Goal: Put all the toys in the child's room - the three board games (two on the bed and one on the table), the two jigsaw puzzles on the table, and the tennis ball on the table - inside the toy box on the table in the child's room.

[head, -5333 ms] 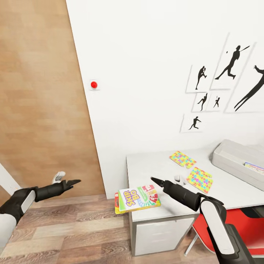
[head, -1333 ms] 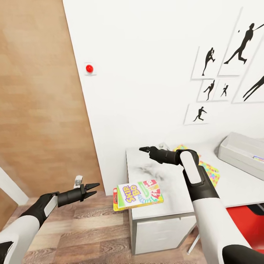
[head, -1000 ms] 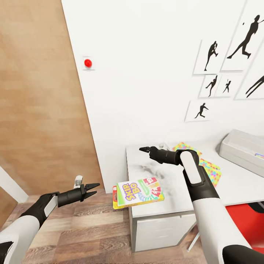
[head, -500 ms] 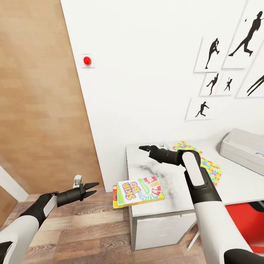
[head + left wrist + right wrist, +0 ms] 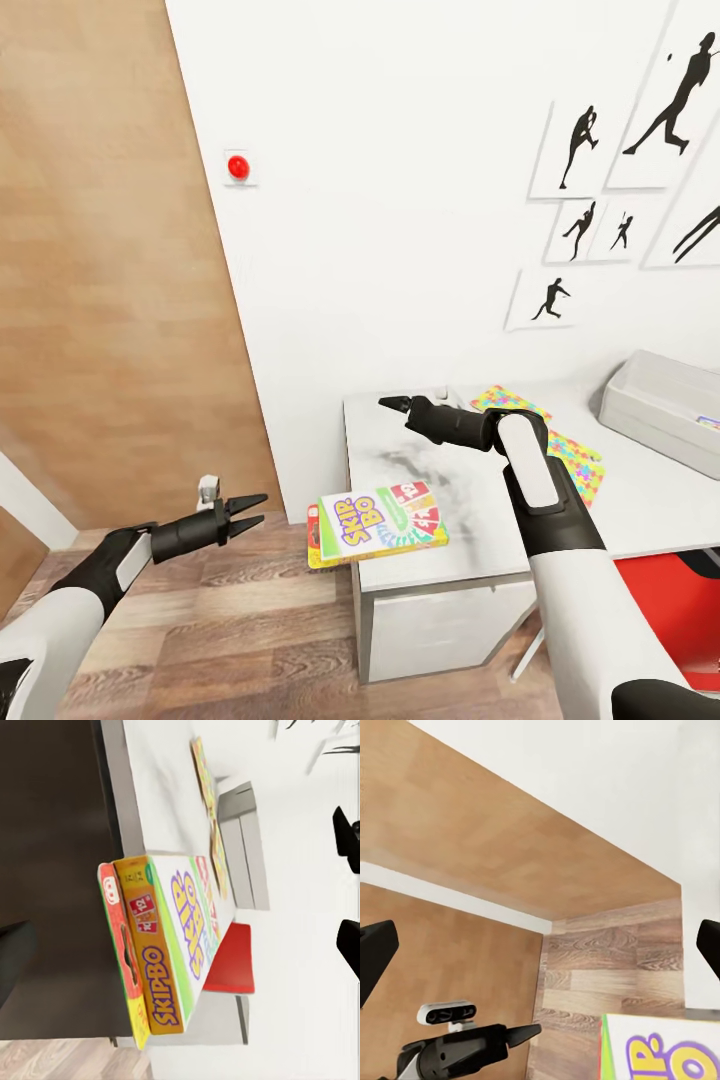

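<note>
The SKIP-BO board game lies flat on the pale table, overhanging its front left corner; the left wrist view has it end-on. My left gripper hangs open over the floor, a little left of the box and apart from it. My right gripper hovers open above the table's back left part, holding nothing. Two jigsaw puzzles lie behind my right arm. The grey toy box stands at the far right. The tennis ball and the bed are out of view.
A white wall with black sports prints runs behind the table, with a red button on it. A red chair is tucked under the table at the right. Wood-plank floor lies open to the left.
Over five seconds my right gripper pulled away from the SKIP-BO box toward the table's back, and my left gripper opened and came nearer the box. In the last second hardly anything moved.
</note>
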Motion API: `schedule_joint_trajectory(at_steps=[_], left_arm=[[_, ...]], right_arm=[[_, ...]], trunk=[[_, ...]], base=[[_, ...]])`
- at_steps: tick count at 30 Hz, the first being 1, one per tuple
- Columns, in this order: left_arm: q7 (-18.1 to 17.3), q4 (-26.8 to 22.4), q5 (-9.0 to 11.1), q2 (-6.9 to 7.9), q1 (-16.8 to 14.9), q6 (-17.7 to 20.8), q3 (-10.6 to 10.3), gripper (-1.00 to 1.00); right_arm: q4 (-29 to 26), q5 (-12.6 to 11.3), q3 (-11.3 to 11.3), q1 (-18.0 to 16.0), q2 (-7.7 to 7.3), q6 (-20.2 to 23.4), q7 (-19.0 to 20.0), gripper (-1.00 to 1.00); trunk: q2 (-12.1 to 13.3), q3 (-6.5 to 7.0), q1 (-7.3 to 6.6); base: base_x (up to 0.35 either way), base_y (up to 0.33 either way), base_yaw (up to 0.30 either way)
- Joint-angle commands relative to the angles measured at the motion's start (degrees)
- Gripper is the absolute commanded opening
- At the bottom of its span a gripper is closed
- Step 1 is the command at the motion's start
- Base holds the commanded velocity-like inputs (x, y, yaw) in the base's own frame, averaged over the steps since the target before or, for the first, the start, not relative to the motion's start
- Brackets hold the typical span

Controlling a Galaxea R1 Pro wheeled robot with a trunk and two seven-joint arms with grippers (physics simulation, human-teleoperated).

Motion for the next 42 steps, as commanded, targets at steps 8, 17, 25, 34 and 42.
schedule_joint_trajectory(at_steps=[8, 17, 25, 34, 42], left_arm=[[-0.4, 0.0, -0.3, -0.04, -0.1, 2.1, -0.1, 1.0], [-0.4, 0.0, -0.4, -0.07, -0.1, 2.4, -0.1, 1.0], [-0.2, 0.1, -0.1, -0.06, -0.1, 2.1, -0.1, 1.0], [-0.2, 0.1, -0.1, -0.07, -0.1, 2.0, -0.1, 1.0], [-0.2, 0.1, -0.1, -0.04, -0.1, 1.9, 0.0, 1.0]], right_arm=[[-0.1, -0.4, 0.0, 0.0, 0.03, 0.2, -0.3, 1.0], [-0.1, -0.3, 0.0, 0.0, 0.02, 0.2, -0.3, 1.0], [0.0, -0.2, 0.0, 0.0, 0.13, 0.0, -0.3, 1.0], [0.0, -0.2, 0.1, 0.0, 0.23, -0.1, -0.3, 1.0], [-0.1, -0.2, 0.1, 0.0, 0.2, 0.0, -0.4, 1.0]], trunk=[[3.2, 1.38, -1.76], [4.8, 2.1, -2.64], [4.8, 2.1, -2.64], [4.8, 2.03, -2.64], [3.6, 1.48, -1.98]], base=[[0.0, 0.0, 0.0], [0.0, 0.0, 0.0], [0.0, 0.0, 0.0], [0.0, 0.0, 0.0], [0.0, 0.0, 0.0]])
